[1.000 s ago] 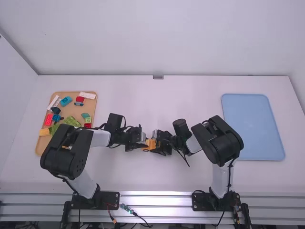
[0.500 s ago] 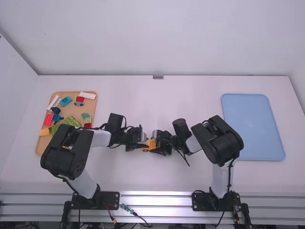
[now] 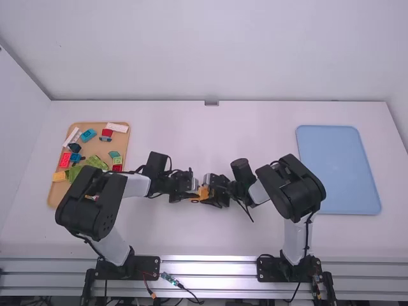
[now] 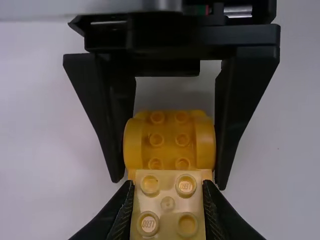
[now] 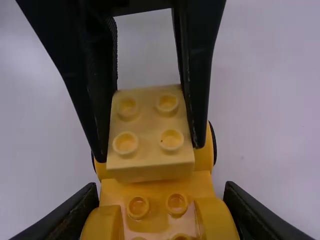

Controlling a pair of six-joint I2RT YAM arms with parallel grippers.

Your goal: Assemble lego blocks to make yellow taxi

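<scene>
High view: a white table [image 3: 255, 127] fills most of the scene, and two robot arms reach in from its near edge, their grippers meeting around its middle. Beside the table's right edge lies a blue tray [image 3: 338, 169]. Near its left edge is a tan tray [image 3: 58, 195], partly hidden by the left arm. A white block [image 3: 117, 127] lies at this tray's far right corner, green pieces [image 3: 97, 162] lie inward from its right edge, and a light blue block [image 3: 88, 135] is close to its far edge. Along its left edge are a red block [image 3: 65, 160] and, nearer the camera, a yellow block [image 3: 58, 176].

The left gripper [image 3: 195, 187] and the right gripper [image 3: 206, 193] face each other over the table. The right gripper's jaws are closed on the sides of the yellow car body [image 5: 160, 187], which has studs on top, rounded fenders and black wheels. The left gripper's jaws are closed on a pale yellow two-by-two brick [image 4: 168, 204], studs upward. In the right wrist view this brick overlaps the end of the car body away from the right gripper's fingers; whether it is seated on studs there, I cannot tell.
</scene>
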